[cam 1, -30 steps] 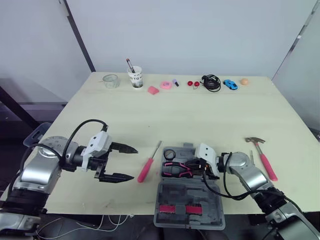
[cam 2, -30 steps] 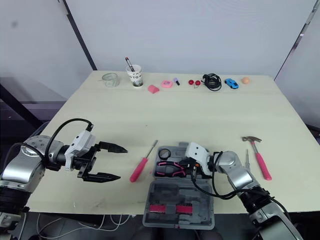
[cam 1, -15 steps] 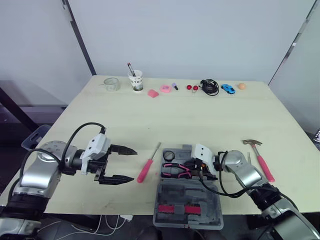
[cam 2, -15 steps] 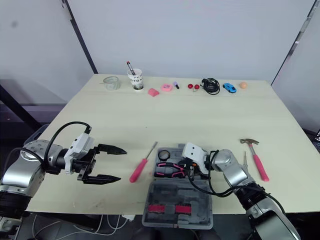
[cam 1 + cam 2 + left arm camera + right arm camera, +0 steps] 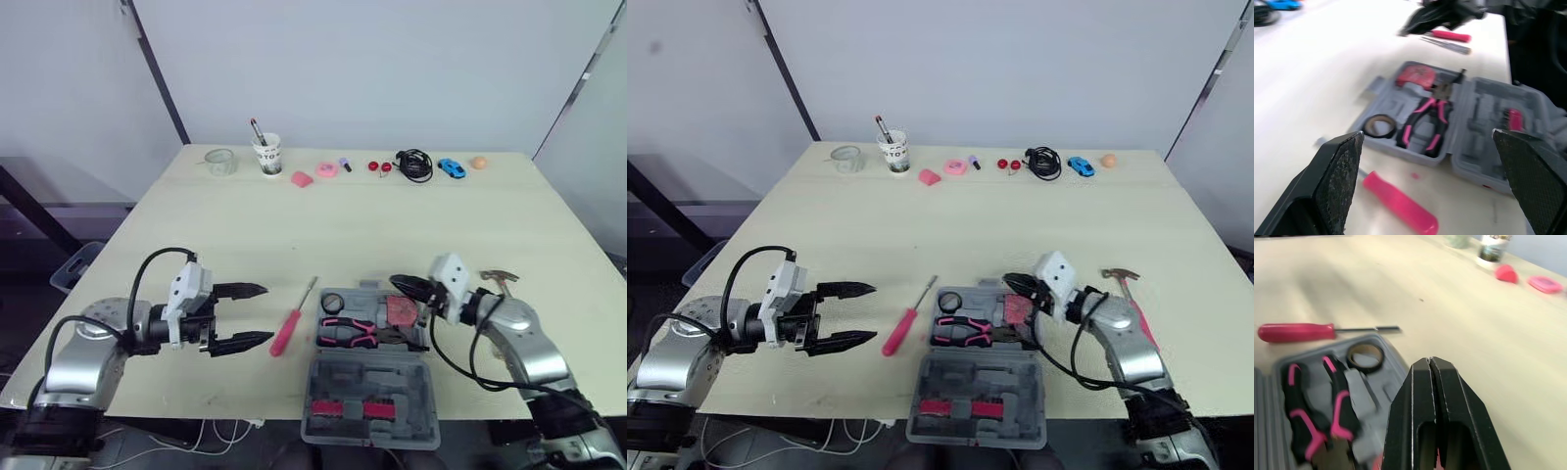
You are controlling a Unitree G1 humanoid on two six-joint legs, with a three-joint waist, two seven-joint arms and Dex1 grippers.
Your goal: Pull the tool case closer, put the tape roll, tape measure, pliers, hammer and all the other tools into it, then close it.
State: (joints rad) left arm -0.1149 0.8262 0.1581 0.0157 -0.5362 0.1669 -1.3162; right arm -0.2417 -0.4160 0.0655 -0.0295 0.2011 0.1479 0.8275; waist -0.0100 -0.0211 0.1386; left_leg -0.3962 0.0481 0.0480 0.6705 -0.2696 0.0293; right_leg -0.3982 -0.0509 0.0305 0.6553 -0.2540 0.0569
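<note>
Okay, the tool case (image 5: 367,380) lies wide open at the near edge of the table (image 5: 392,225), a little right of the middle, its lid folded flat toward that edge. Inside the tray, the tape roll (image 5: 333,303) sits in the far-left pocket. The pliers (image 5: 345,333) lie beside it with their pink-and-black handles pointing left, and the red tape measure (image 5: 399,311) fills the right end.

The right gripper (image 5: 395,283) hangs just above that tape measure, pointing left across the case. The right wrist view shows its jaws clenched tight together with nothing between them.

Over on the left, the left gripper (image 5: 266,313) hovers low over the table near the near edge. Its jaws are released and spread wide, aimed toward the case and holding nothing.

Between it and the case lies the screwdriver (image 5: 290,323), flat on the table with its pink handle toward the near edge and its shaft angled at the tray's far-left corner. The hammer (image 5: 500,278) rests on the table near the right edge, outside the case, its handle partly hidden behind the right arm.

Along the far edge stand a glass (image 5: 219,161) and a paper cup (image 5: 265,154), with a black cable (image 5: 413,163) and a blue toy car (image 5: 451,166) lying further along.
</note>
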